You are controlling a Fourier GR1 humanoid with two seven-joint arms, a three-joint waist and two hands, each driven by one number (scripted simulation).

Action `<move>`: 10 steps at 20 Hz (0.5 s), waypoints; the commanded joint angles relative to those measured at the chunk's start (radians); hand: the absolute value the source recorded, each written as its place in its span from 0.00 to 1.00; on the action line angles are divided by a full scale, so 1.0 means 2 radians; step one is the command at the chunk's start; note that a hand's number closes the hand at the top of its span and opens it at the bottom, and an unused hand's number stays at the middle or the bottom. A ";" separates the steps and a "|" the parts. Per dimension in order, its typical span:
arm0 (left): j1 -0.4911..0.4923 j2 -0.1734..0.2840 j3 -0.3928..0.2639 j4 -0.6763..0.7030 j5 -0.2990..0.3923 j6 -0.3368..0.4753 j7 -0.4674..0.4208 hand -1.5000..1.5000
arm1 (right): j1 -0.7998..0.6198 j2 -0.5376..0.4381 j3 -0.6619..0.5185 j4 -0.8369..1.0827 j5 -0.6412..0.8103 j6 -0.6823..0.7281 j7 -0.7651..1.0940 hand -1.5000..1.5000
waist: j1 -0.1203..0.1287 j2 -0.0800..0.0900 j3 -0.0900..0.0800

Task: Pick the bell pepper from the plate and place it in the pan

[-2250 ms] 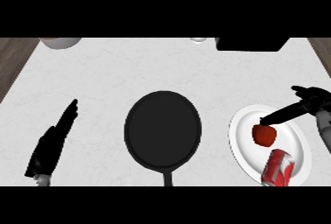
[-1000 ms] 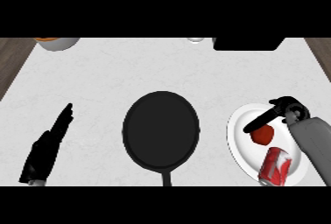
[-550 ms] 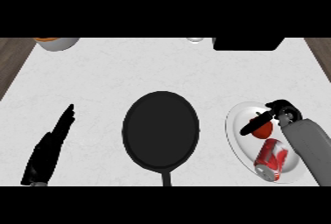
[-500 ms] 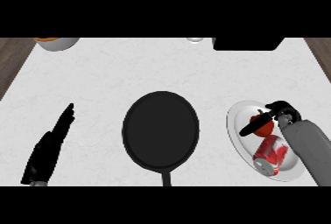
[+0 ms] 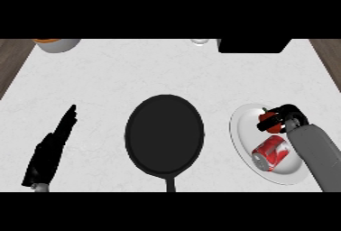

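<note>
One view only, from the head, looking steeply down; right hand [image 5: 288, 116] low over the upper half of the white plate [image 5: 243, 135], black fingers curled round the red bell pepper [image 5: 269, 122], apparently pinching it from its right side and from above; seems closed on the pepper, though hard to tell how far the fingers wrap, since the hand hides the far side; pepper touching the fingertips, just to the left of and slightly below the palm, over the plate's upper part and, as far as can be judged, not yet clear of it.

Beside the forearm, nearer the wrist, a red can [image 5: 272, 151] lying on its side on the same plate, close below the pepper; worth lifting straight up before any sideways travel, to avoid nudging the can or dragging the plate; then across to the left, toward the black pan [image 5: 164, 132], well apart from the hand, and down over the pan's middle rather than its rim or handle before letting go.

Left hand [image 5: 50, 151] resting at the lower left, fingers straight and together, well apart from pan and plate; no part in this step.
</note>
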 commanded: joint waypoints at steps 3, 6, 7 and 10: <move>0.004 -0.010 0.013 0.036 -0.009 -0.004 -0.043 0.50 | 0.005 0.031 -0.032 0.016 -0.003 -0.022 0.020 1.00 | 0.002 0.004 0.006; 0.011 -0.004 0.006 -0.037 -0.006 -0.005 0.022 0.50 | 0.047 0.029 0.003 -0.025 0.017 0.010 -0.033 1.00 | 0.001 0.003 0.007; -0.001 0.007 0.021 0.001 0.006 -0.019 -0.006 0.50 | 0.035 0.009 0.031 -0.034 0.024 0.059 -0.084 1.00 | 0.000 0.004 0.007; 0.008 -0.004 0.008 0.015 -0.005 -0.012 -0.020 0.50 | 0.024 -0.024 0.116 -0.086 0.071 0.135 -0.184 1.00 | 0.010 0.003 0.006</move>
